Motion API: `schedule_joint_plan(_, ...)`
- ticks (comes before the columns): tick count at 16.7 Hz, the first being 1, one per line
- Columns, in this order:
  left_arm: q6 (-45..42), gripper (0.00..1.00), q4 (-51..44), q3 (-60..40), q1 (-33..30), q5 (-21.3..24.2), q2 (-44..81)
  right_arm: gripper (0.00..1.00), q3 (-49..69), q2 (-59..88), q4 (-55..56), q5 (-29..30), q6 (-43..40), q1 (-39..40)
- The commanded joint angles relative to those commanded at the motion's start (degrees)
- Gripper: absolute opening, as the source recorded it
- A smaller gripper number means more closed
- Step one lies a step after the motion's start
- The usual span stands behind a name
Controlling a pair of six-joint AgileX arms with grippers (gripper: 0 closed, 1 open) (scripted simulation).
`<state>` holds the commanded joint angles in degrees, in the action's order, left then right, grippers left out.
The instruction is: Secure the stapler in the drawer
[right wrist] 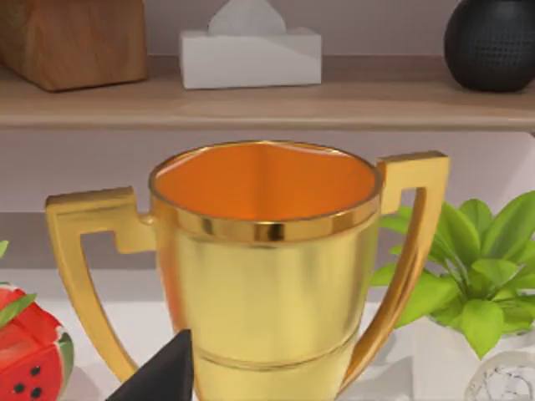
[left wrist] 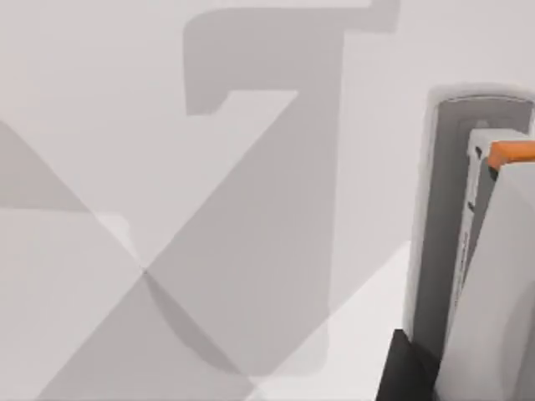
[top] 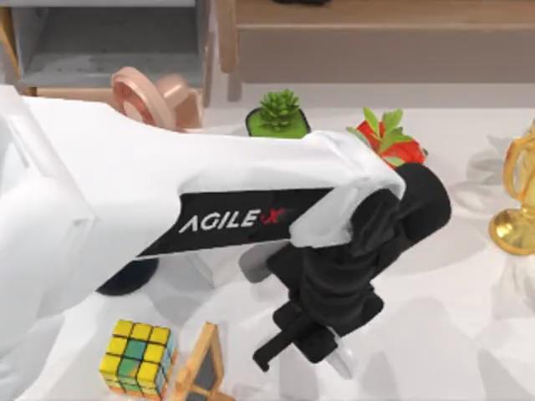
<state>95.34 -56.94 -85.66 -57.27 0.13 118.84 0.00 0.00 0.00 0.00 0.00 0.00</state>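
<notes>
The stapler is a slim white-grey bar with an orange bit at one end, lying on the white table close to my left wrist camera. In the top view my left gripper hangs low over the front middle of the table, and the white arm covers much of what lies under it. The drawer stands open at the back left, with grey inner walls and a pale tan front panel. A dark part of my right gripper sits in front of a gold trophy.
A pink ring-shaped object rests at the drawer front. A potted plant, a red fruit piece and the trophy line the back right. A colour cube and a small wooden frame stand front left. A tissue box sits on the shelf.
</notes>
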Motion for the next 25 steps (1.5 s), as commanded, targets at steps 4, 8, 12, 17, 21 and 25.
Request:
schedule_joint_plan(4, -0.06, 0.0, 0.14, 0.15, 0.02, 0.0, 0.26, 1.0, 0.0, 0.0, 0.0, 0.0, 0.0, 0.0)
schedule_joint_plan(8, -5.6, 0.0, -1.14, -4.67, 4.1, 0.19, -1.22, 1.0, 0.0, 0.0, 0.0, 0.0, 0.0, 0.0)
schedule_joint_plan(12, -18.89, 0.0, -4.71, -14.9, 14.4, -0.06, -2.83, 1.0, 0.0, 0.0, 0.0, 0.0, 0.0, 0.0)
schedule_joint_plan(17, -42.44, 0.0, -12.22, -30.3, 32.74, -2.14, -1.83, 1.0, 0.0, 0.0, 0.0, 0.0, 0.0, 0.0)
schedule_joint_plan(21, -63.32, 0.0, -18.84, -42.24, 48.72, -4.52, 2.55, 1.0, 0.0, 0.0, 0.0, 0.0, 0.0, 0.0)
schedule_joint_plan(25, -83.24, 0.0, -24.08, -52.52, 62.49, -5.53, 10.48, 1.0, 0.0, 0.0, 0.0, 0.0, 0.0, 0.0)
